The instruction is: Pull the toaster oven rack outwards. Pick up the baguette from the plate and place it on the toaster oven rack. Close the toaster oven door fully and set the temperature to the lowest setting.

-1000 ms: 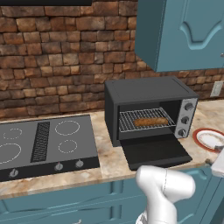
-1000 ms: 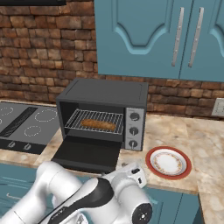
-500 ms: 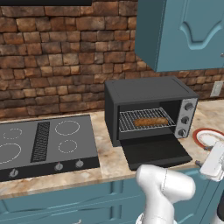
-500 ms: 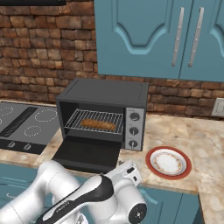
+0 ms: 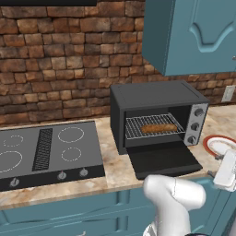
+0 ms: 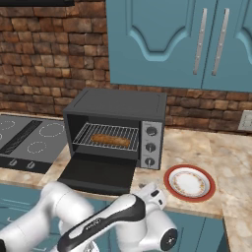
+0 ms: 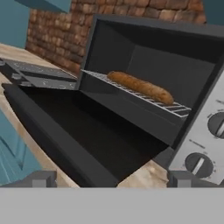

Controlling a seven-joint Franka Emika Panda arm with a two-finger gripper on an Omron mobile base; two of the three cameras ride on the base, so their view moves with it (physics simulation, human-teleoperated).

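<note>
You see a flat black cooktop set into the beige marbled tabletop, a red brick wall behind, blue upper cabinets, and a white wall outlet.

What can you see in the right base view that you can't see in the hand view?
The right base view alone has the red-rimmed plate, bare of bread, and the blue wall cupboards. The hand view alone gives a close look along the open oven door and the two lower knobs up close. Both share the toaster oven, the brick wall, and the baguette lying on the rack.
</note>
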